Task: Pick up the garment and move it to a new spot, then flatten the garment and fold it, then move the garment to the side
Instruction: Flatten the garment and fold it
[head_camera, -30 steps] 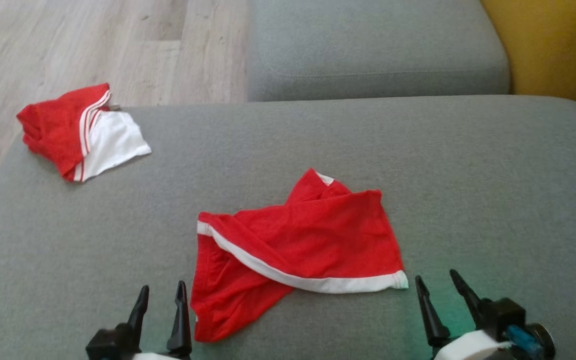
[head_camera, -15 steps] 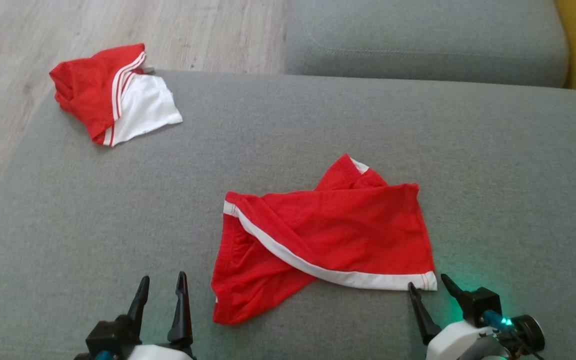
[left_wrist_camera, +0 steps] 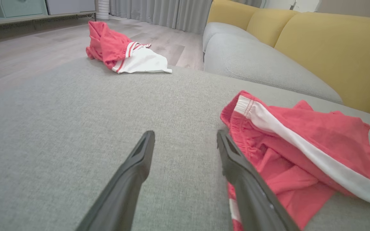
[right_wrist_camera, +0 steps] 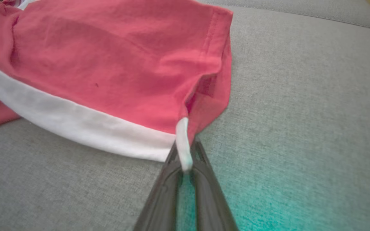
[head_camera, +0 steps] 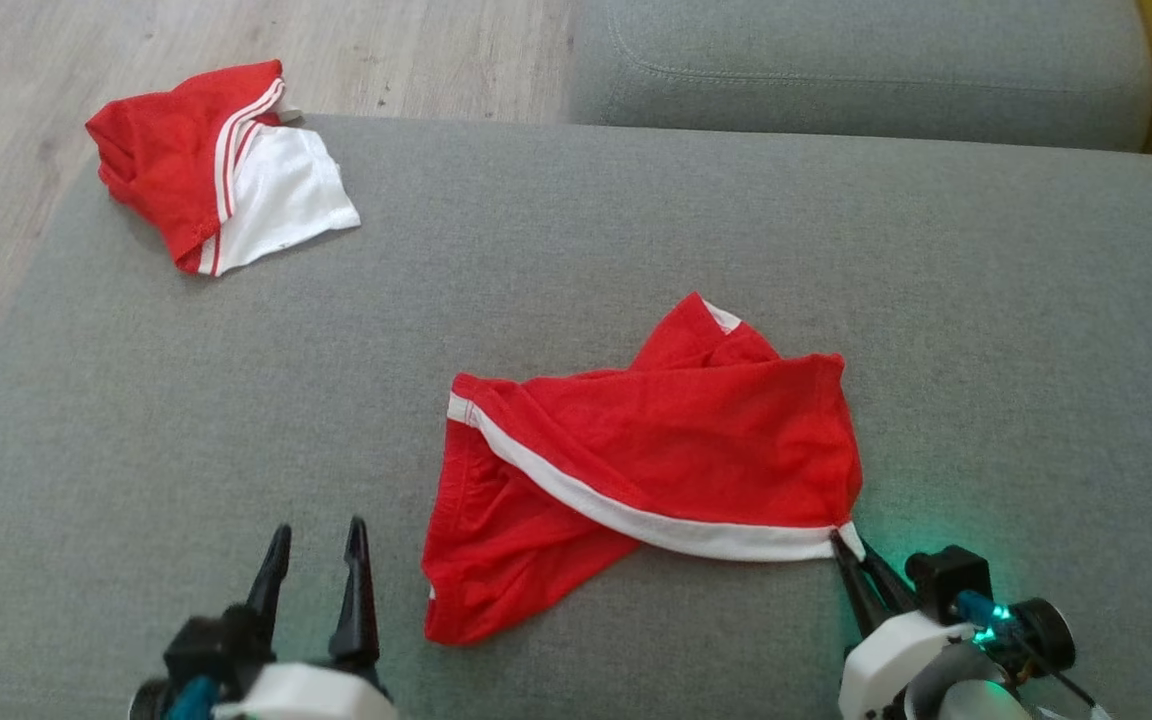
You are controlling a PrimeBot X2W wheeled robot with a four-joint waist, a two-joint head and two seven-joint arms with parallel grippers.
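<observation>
Right gripper (head_camera: pixel 846 545) pinches the shorts (head_camera: pixel 676 450) at their 4 o'clock hem corner; left gripper (head_camera: pixel 316 545) stands wide, empty, at 8 o'clock.

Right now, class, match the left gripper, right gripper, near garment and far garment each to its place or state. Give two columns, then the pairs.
Column one: 1 left gripper; 2 right gripper; 3 near garment; 4 far garment.
Column two: A jaws shut on a white hem corner; B far left corner of the cushion; C jaws apart, holding nothing; D crumpled mid-cushion.
Pairs: 1-C; 2-A; 3-D; 4-B.
</observation>
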